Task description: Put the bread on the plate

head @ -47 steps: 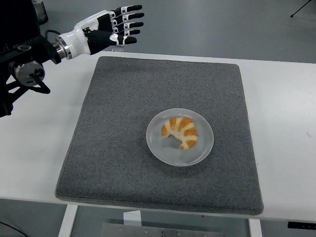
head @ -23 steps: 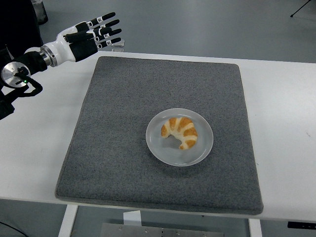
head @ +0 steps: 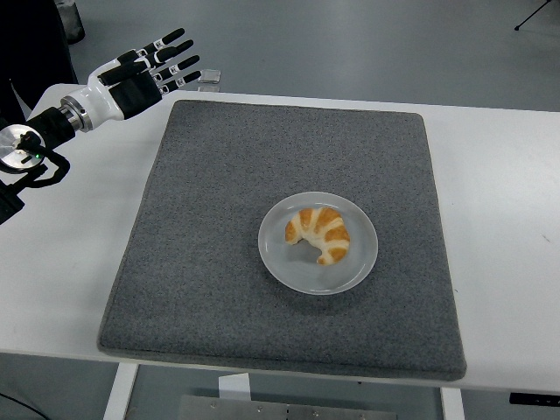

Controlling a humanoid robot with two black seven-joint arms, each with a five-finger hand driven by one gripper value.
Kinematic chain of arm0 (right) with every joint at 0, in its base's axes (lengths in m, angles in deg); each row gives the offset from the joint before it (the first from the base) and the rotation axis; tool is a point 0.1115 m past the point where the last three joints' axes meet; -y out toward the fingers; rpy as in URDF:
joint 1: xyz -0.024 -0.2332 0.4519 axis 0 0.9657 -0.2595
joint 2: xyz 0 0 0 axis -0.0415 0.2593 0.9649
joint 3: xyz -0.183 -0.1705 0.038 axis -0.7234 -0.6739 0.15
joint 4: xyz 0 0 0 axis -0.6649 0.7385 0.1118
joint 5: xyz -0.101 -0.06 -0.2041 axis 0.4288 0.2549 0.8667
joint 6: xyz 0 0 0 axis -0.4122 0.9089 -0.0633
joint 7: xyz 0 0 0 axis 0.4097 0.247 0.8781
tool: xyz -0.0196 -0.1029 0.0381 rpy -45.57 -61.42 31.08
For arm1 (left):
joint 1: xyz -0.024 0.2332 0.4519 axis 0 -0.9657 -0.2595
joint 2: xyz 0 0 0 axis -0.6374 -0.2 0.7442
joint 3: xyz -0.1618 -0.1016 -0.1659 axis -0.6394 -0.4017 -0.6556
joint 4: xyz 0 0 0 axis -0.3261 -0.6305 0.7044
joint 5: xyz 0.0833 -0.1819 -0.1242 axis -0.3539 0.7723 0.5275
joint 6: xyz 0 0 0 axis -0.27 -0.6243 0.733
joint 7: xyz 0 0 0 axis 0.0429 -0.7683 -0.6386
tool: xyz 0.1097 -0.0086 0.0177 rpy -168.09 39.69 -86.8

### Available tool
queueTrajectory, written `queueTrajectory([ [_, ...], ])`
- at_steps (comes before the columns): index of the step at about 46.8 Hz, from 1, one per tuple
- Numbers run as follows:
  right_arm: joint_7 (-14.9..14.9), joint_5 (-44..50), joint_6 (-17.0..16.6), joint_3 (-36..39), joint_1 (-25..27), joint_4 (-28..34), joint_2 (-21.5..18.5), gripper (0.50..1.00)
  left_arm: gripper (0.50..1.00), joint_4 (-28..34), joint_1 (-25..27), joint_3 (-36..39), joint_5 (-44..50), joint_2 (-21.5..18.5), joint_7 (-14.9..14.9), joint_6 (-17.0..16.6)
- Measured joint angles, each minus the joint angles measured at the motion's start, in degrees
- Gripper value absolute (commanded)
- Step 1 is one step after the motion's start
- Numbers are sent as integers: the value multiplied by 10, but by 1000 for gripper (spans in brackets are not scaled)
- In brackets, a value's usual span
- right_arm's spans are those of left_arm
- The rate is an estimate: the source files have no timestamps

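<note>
The golden, curved bread croissant [head: 319,234] lies on the round white plate [head: 281,261], mid grey felt mat [head: 210,245] on the white table [head: 499,201]. The left hand [head: 136,77] hovers far-left, fingers [head: 171,37] apart, empty. Placement looks finished; only parking the arm remains.

lab or test space: bare grey floor [head: 367,44], plain white table [head: 499,175], grey mat [head: 219,219].

The left hand [head: 136,77] has a white shell over the back and wrist, a black palm, and black fingers [head: 171,37] with white bands at the joints. A silver ring joins it to the black forearm [head: 35,144], which carries a round metallic disc and black cabling.
</note>
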Motion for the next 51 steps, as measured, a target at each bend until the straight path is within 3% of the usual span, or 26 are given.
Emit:
queueTrajectory([
  [15,0,-2,-5,-1,0,-4,0,952,1000,-8,-6,-30,0,-2,13,0],
  [51,8,-4,-15,0,-2,-33,0,952,999,-10,-24,-31,-1,-1,14,2],
])
